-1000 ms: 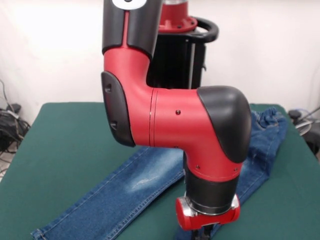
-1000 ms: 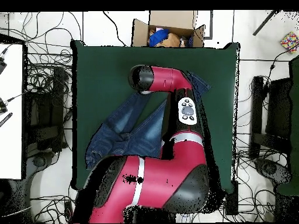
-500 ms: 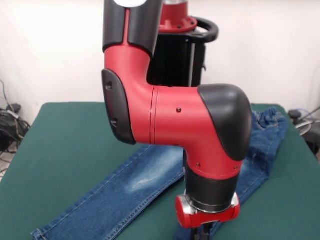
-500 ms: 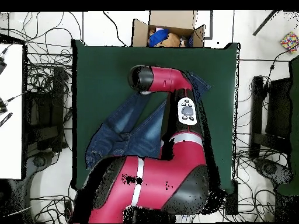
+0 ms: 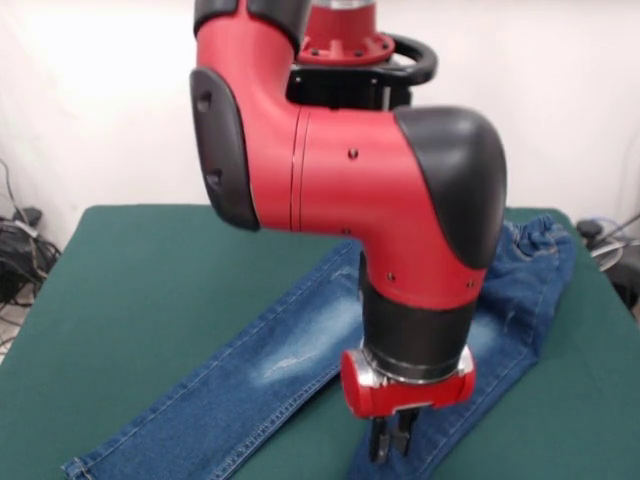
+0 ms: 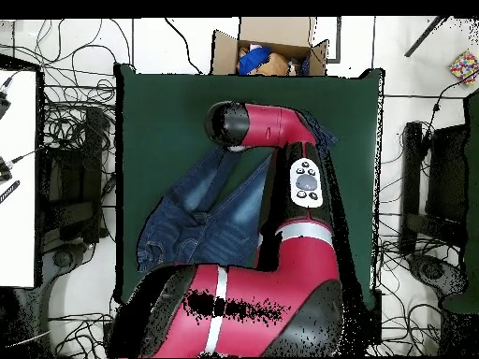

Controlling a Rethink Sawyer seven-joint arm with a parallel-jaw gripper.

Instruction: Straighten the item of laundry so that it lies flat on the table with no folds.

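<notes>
- At the left of the front view we see cables [image 5: 18, 250] in a tangle beyond the edge of the green counter [image 5: 140, 290].
- The jeans [image 5: 290, 360] lie on the counter in a diagonal, one leg running down to a hem at the lower left, the faded thigh patch showing pale about midway along it.
- The second leg runs toward the bottom edge of the front view, under the arm; the two legs spread apart in a V, which the overhead view shows more plainly [image 6: 210, 210].
- The red and black arm [image 5: 380, 190] fills the middle of the front view and covers much of the jeans' seat.
- The hand [image 5: 392, 440] hangs below the red wrist ring, over the second leg; its fingers look pressed close together with nothing between them, and we cannot tell whether the tips touch the denim.
- At the right, the gathered waistband [image 5: 535, 240] sits bunched near the counter's far right corner, with creases in the cloth just below it.
- In the overhead view a cardboard box [image 6: 271, 47] stands just beyond the counter's top edge, holding some coloured things we cannot make out.
</notes>
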